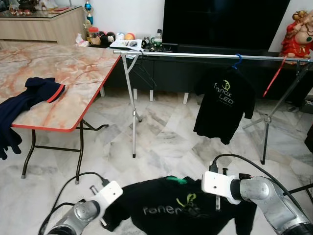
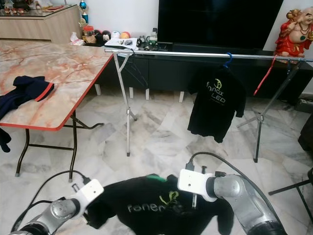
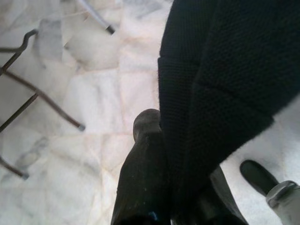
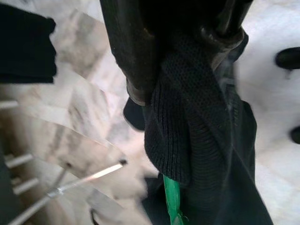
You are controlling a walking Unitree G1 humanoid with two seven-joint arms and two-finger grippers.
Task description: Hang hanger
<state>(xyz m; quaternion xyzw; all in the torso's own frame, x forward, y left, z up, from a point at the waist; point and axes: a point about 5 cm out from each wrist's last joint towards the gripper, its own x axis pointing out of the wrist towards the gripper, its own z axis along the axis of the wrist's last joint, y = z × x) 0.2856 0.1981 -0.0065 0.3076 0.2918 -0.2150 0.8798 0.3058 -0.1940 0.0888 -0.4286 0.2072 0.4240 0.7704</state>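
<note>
A black T-shirt with a light logo hangs low in front of me, stretched between both grippers above the marble floor. A green hanger pokes out at its collar. My left gripper is shut on the shirt's left edge. My right gripper is shut on bunched fabric near the collar, at the shirt's right side. Ahead stands a silver clothes rail, which carries another black T-shirt on a blue hanger.
A red hanger hangs at the rail's right end and black wire hangers at its left. A marble-top folding table with a navy garment stands on the left. A dark TV unit lies behind the rail.
</note>
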